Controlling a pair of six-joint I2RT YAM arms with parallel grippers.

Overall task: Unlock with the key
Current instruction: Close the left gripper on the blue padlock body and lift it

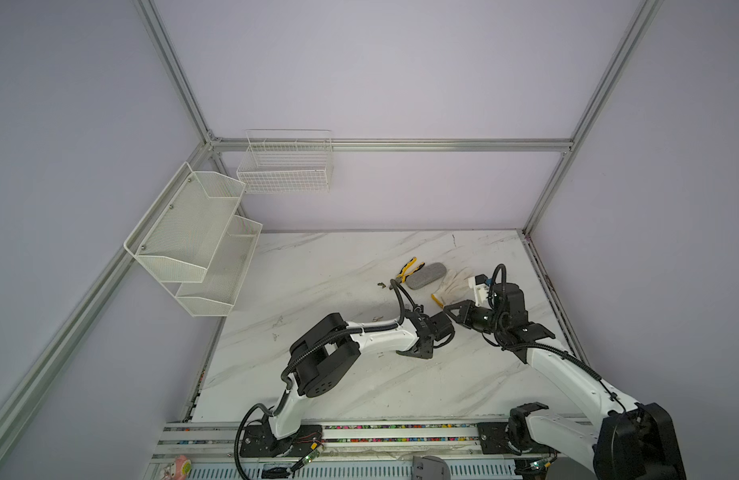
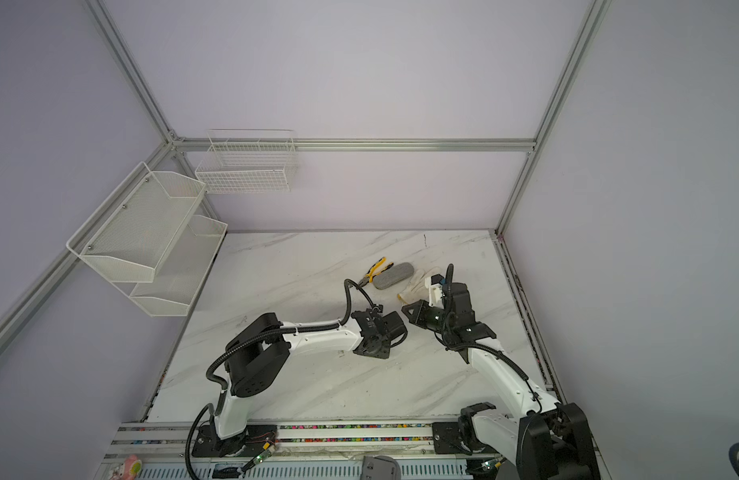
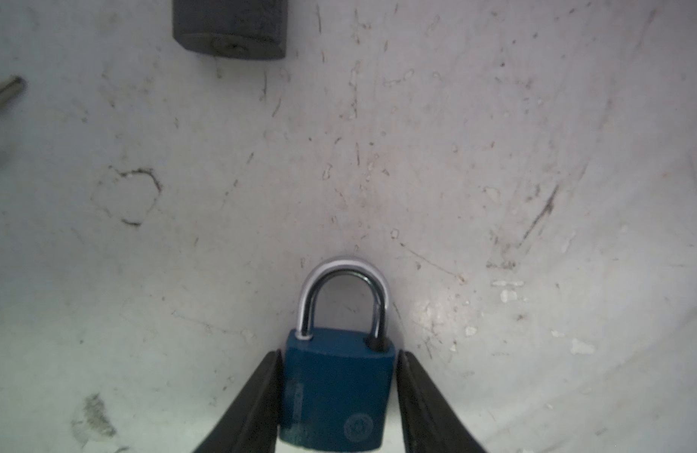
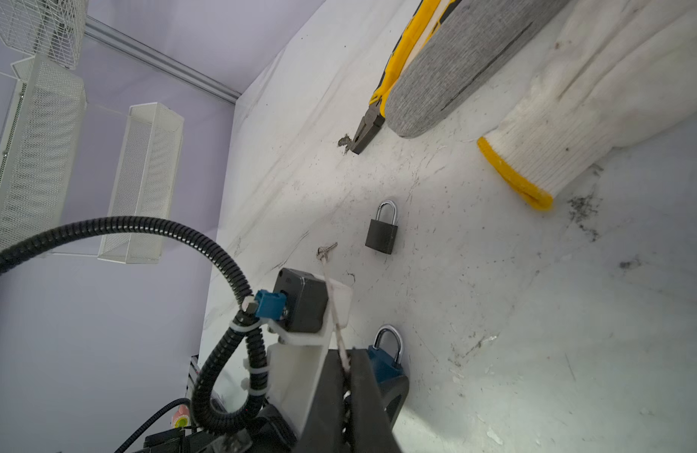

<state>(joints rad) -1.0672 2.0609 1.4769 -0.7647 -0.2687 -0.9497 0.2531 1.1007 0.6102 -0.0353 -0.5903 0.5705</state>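
Straddles the blue padlock [image 3: 339, 396] with the left gripper [image 3: 339, 353], fingers [image 3: 256, 400] narrow, close by both its sides; cannot tell whether clamped. Holds the right gripper [image 1: 445, 308] pinched closed, near the left one. Shows the key [image 4: 326, 251] flat on the table [image 1: 317, 291] beyond the left gripper, near a dark padlock [image 4: 382, 232].

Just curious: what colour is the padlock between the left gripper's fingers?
Blue padlock, silver shackle; left wrist view shows it best.
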